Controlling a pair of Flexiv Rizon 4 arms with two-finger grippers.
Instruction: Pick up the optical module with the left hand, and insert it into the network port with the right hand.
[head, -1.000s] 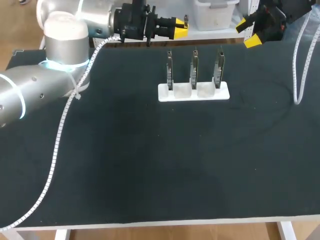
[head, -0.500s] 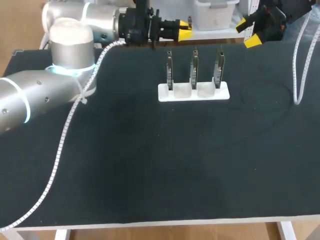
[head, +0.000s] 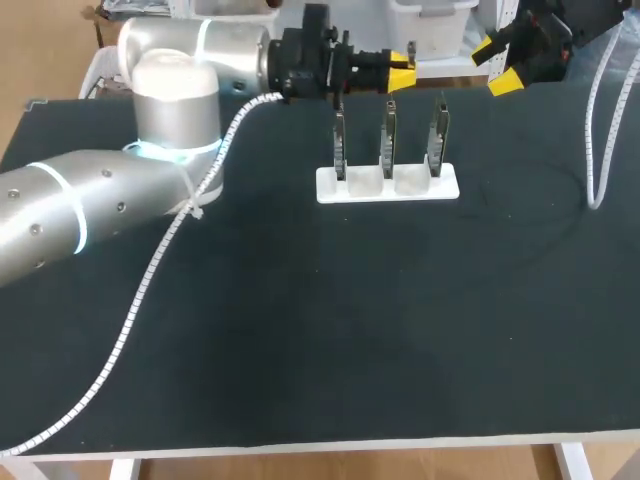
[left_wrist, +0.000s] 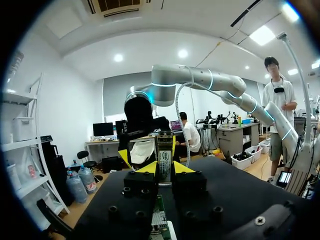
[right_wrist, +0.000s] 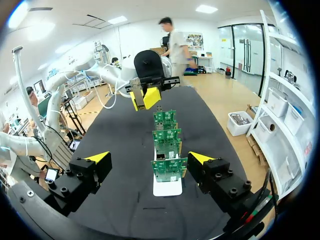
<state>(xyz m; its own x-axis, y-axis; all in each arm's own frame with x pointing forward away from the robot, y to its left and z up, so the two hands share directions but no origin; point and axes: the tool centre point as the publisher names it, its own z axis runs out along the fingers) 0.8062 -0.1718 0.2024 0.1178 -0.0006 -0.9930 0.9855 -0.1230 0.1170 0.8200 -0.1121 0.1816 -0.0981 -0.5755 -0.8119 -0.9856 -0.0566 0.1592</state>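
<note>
The optical module, a slim metal block with a label, stands upright between the yellow fingertips of my left gripper, which is shut on it. In the head view my left gripper hovers at the table's far edge, just behind the white rack of three upright circuit boards with metal ports. My right gripper hangs open at the far right, facing the left one. From the right wrist view, my right gripper is wide open over the boards, with the left gripper ahead beyond them.
The black table stretches wide in front of the rack. A white ribbed cable trails from my left arm across the table's left part. Another cable hangs at the right edge.
My left arm has swung to the right along the table's far edge, carrying the module closer to the rack and the right gripper. The right arm has stayed still.
</note>
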